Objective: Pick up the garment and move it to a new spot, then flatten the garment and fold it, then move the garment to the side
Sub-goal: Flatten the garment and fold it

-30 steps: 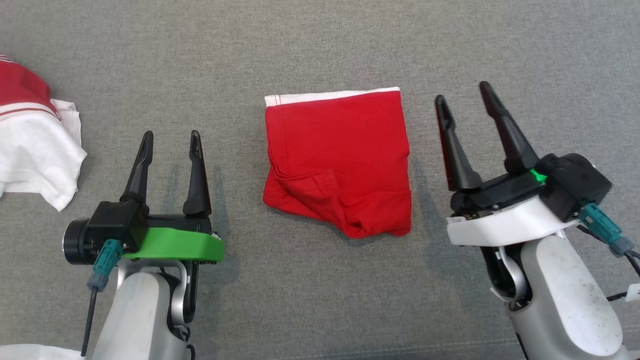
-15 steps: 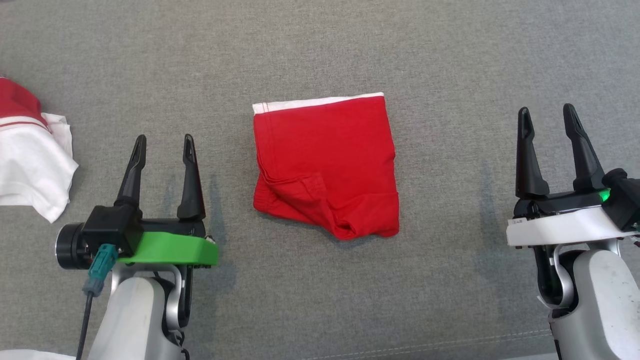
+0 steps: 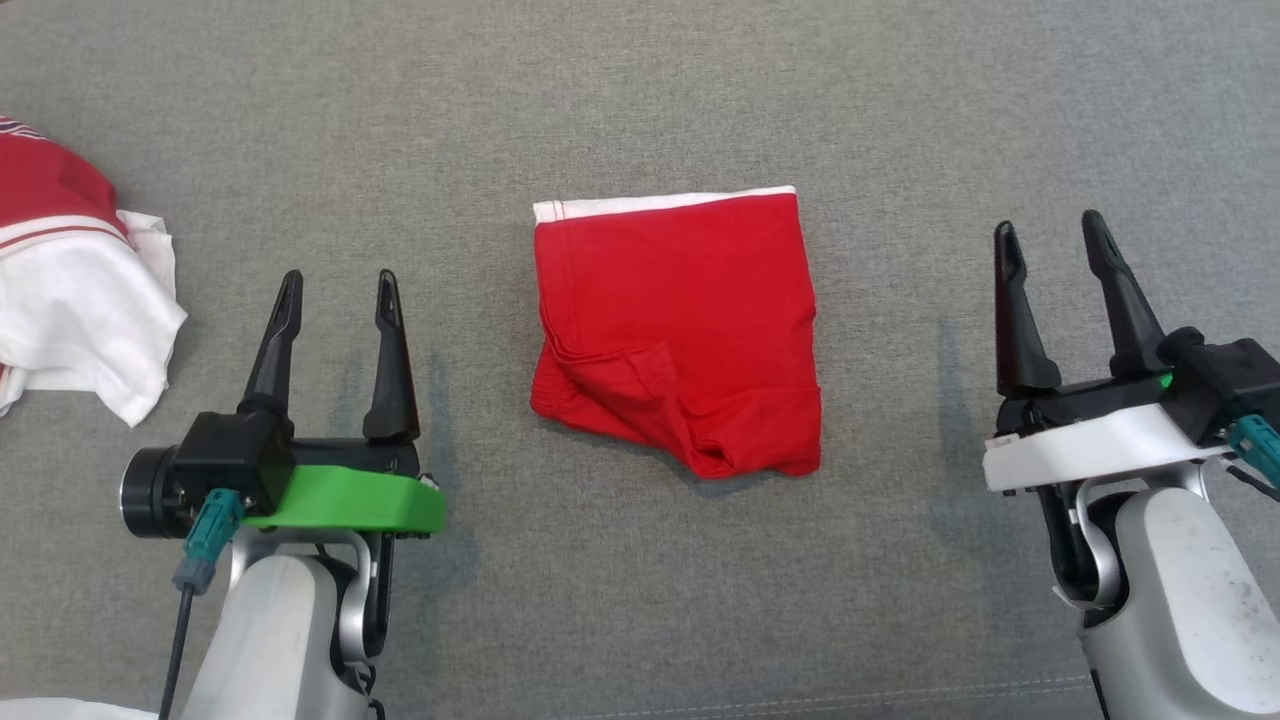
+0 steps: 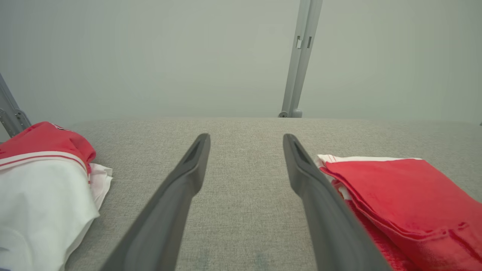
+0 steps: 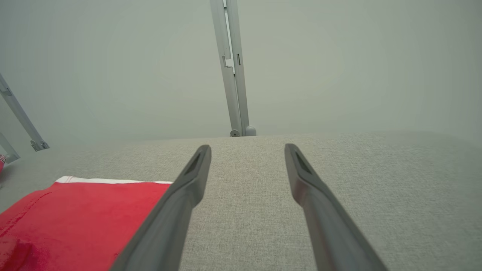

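Before reaching in, note the red garment (image 3: 680, 320): folded into a rough square, lying mid-bench (image 3: 640, 90) between the two arms, white waistband (image 3: 665, 204) along the far edge, touching neither pincer. Left pincer (image 3: 340, 280): fingers spread apart, empty, near the garment's left edge. Right pincer (image 3: 1048, 225): likewise apart and empty, farther off to the right.

Judging by the finished fold, treat the move to the side as the step in hand. Come in low from both flanks, slide one finger of each pincer under the stack and pinch through every layer to keep the fold shut. Favour the tidy upper half over the rumpled, bulging hem at the near edge. Lift only slightly, keep both pincers level and equally spaced to avoid stretching or sagging, then set down flat. Choose the bare stretch on the right rather than the left, already taken by a red-and-white garment (image 3: 80, 290).

Hard to make out: number of layers in the fold, and anything under it. Cut off at the head view's left edge: most of the red-and-white garment; at its bottom left corner, a white scrap, impossible to identify. Partly hidden behind a dark finger in each wrist view: the garment's nearest edge. Height of either pincer above the bench: cannot tell.
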Motion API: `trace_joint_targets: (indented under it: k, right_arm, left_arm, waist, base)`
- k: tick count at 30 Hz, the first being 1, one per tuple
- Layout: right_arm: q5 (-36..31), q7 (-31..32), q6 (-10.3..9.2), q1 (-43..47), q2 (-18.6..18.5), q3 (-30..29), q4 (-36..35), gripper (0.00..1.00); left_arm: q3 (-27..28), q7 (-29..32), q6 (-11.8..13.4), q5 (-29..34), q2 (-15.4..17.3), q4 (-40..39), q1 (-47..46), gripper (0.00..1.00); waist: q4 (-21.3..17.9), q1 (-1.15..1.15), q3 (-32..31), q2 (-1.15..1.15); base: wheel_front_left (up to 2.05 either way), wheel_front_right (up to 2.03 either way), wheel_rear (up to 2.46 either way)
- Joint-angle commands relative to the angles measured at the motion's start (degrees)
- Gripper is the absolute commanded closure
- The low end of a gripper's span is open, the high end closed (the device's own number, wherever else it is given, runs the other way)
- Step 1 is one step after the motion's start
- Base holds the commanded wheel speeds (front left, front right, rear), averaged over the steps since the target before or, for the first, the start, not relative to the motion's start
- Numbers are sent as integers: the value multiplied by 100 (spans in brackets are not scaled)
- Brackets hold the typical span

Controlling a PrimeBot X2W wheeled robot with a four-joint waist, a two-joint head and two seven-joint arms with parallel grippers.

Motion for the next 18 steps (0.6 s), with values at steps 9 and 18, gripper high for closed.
trace_joint_targets:
  k: [9,18]
  right_arm:
    - [367,9,0,-381,-1,1543,756,100]
    - [819,-13,0,-855,192,2546,1498,100]
  left_arm:
    - [-88,-26,-27,-109,-50,47,-32,0]
    - [-126,-48,-46,-158,-86,87,-93,0]
  waist:
    - [330,0,80,0]
    - [513,0,133,0]
  base:
    - [0,0,0]
    - [0,0,0]
